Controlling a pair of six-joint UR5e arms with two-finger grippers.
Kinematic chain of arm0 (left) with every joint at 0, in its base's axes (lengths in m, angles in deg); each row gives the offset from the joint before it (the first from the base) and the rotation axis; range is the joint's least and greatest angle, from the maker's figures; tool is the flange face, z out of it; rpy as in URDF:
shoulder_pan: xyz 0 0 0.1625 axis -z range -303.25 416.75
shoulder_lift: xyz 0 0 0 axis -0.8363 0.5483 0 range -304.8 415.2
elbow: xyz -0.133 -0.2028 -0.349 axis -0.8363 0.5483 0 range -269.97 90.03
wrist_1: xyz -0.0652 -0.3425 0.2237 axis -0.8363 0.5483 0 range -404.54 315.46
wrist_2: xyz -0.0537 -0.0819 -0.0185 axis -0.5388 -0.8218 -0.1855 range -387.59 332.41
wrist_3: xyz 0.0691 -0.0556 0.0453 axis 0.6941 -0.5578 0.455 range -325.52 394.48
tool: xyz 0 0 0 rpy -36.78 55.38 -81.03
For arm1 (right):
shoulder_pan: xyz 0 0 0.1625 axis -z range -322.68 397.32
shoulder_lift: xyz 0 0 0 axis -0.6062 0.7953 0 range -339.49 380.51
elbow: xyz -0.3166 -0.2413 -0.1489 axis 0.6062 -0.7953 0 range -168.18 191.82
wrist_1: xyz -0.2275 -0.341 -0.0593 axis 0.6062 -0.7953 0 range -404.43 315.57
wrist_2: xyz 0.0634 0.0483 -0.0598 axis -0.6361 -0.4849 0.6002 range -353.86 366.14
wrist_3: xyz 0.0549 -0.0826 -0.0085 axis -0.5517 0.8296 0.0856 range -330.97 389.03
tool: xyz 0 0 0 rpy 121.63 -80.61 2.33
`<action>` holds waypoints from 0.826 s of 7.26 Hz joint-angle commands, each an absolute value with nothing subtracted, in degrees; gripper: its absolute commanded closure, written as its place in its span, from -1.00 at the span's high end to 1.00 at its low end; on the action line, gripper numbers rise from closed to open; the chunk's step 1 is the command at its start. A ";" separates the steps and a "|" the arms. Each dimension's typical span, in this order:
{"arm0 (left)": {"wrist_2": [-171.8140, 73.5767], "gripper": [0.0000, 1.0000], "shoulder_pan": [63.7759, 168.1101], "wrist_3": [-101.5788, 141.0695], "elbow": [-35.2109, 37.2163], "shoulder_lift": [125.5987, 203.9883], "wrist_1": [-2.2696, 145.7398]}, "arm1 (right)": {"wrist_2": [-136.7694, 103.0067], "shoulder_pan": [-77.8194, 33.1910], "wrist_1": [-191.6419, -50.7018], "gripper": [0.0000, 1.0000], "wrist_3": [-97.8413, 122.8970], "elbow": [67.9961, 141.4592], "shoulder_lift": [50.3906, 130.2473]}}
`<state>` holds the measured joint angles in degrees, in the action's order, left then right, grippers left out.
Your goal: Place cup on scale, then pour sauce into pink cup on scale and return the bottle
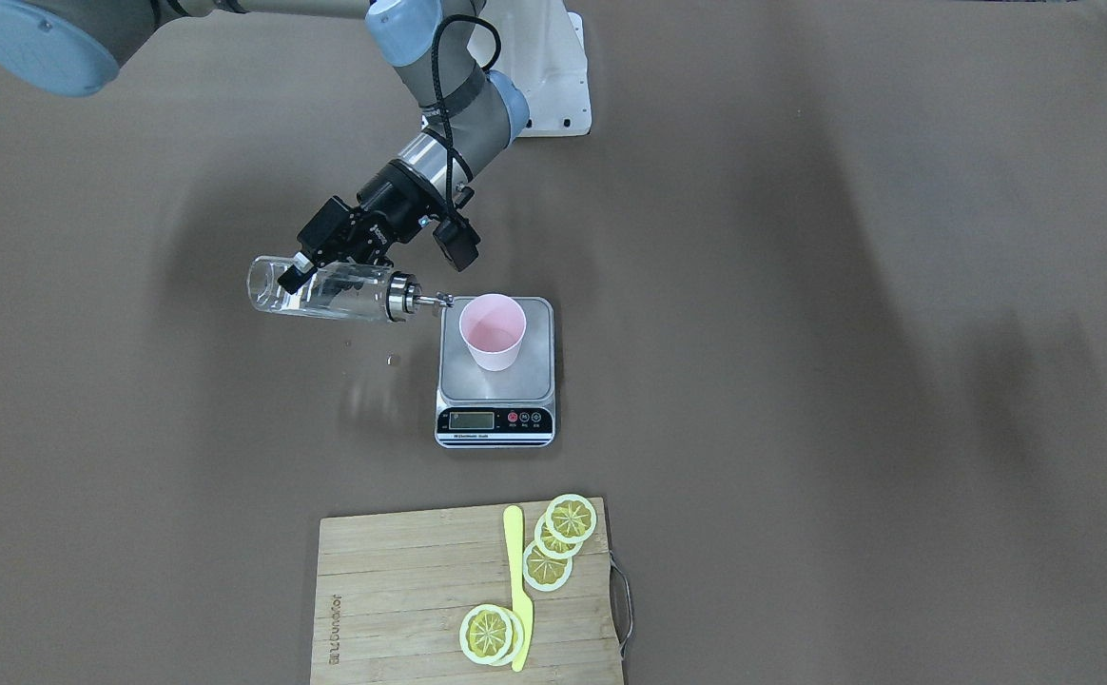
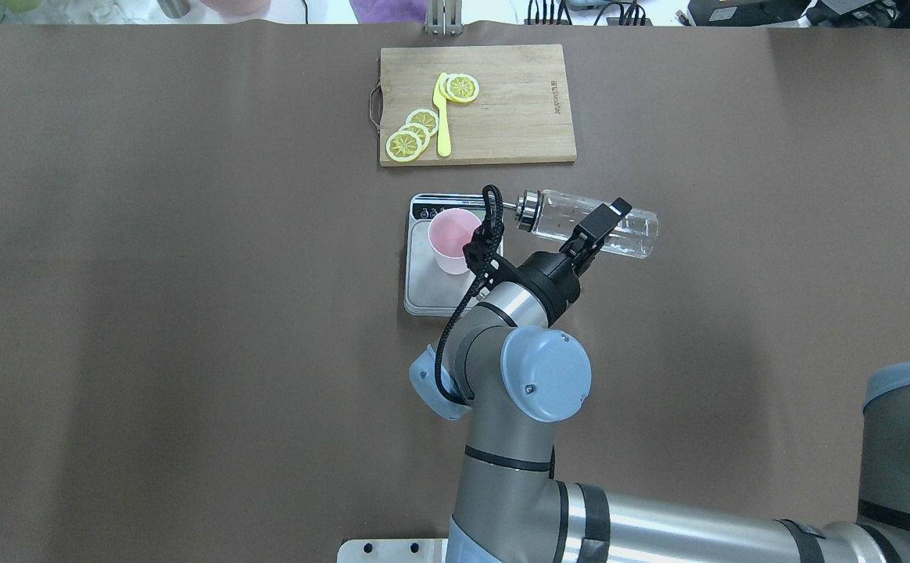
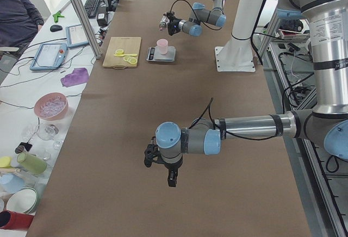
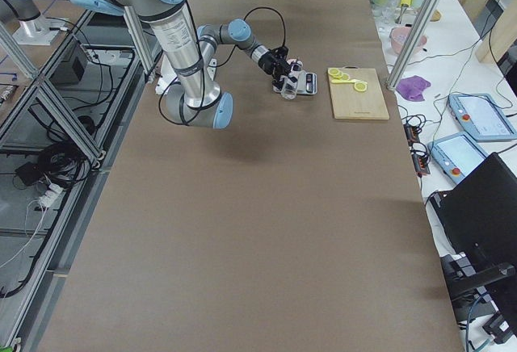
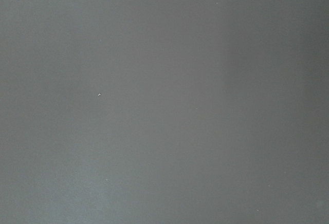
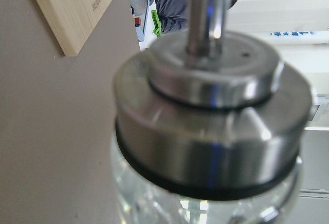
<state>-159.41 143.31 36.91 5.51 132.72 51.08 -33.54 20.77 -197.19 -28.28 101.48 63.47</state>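
The pink cup (image 1: 492, 331) stands upright on the steel platform of the scale (image 1: 536, 373), also seen from above as cup (image 2: 451, 238) on scale (image 2: 424, 295). My right gripper (image 1: 311, 271) is shut on the clear bottle (image 1: 335, 293), which lies nearly horizontal in the air. Its metal spout (image 1: 441, 302) reaches the cup's rim on the side toward the bottle. Clear sauce (image 1: 325, 304) lies along the bottle's lower side. The right wrist view is filled by the silver collar (image 6: 213, 131). My left gripper (image 3: 168, 170) hangs low over bare table far from the scale; I cannot tell its state.
A wooden cutting board (image 1: 401, 590) with lemon slices (image 1: 571, 518) and a yellow knife (image 1: 518, 590) lies just beyond the scale. Small droplets (image 1: 392, 360) mark the table under the bottle. A person (image 3: 16, 14) sits past the table's far side.
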 commanded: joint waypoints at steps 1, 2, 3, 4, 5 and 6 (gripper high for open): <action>-159.33 0.96 143.76 36.85 4.70 132.81 51.08 | -33.50 20.88 -197.62 -1.00 -28.28 98.57 61.47; -159.42 0.96 143.85 36.85 4.69 132.81 51.08 | -33.50 20.88 -199.10 -1.00 -28.36 98.57 61.47; -159.42 0.96 143.85 36.85 4.60 132.72 51.08 | -33.50 20.97 -199.29 -1.00 -28.36 98.57 61.56; -159.42 0.96 143.85 36.85 4.43 132.72 51.08 | -33.41 21.14 -200.42 -1.00 -28.36 98.57 61.47; -159.42 0.96 144.02 36.85 4.17 132.72 51.08 | -33.41 21.23 -201.30 -1.00 -28.36 98.57 61.38; -159.33 0.96 144.20 36.85 4.08 132.72 51.08 | -33.32 21.23 -202.27 -1.00 -28.36 98.57 61.29</action>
<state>-159.41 144.00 36.85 4.25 132.72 51.08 -33.40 21.18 -201.07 -28.36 98.57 61.40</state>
